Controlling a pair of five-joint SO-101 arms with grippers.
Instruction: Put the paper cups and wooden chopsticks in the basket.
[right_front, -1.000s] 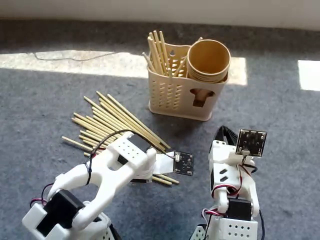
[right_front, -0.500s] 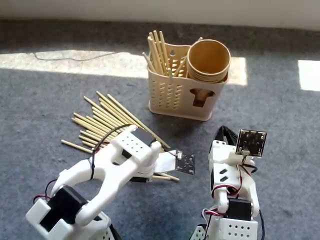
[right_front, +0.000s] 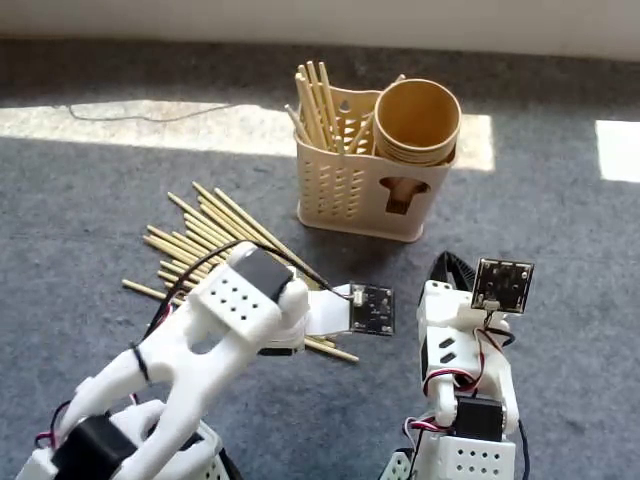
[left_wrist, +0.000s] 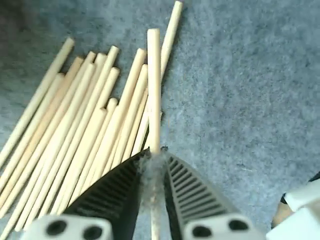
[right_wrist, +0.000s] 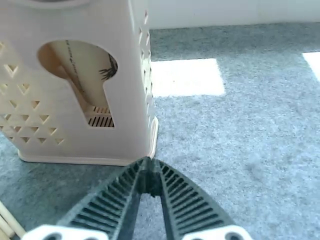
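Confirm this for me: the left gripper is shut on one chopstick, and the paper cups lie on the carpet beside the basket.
Wrong on the cups: the paper cups stand inside the basket, not on the carpet, as the high view shows. The left gripper is shut on one chopstick, as you say.

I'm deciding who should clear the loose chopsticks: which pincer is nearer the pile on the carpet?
Left. The left pincer is at the chopstick pile, shut on a chopstick. The right pincer, shut, sits apart from it, just before the basket.
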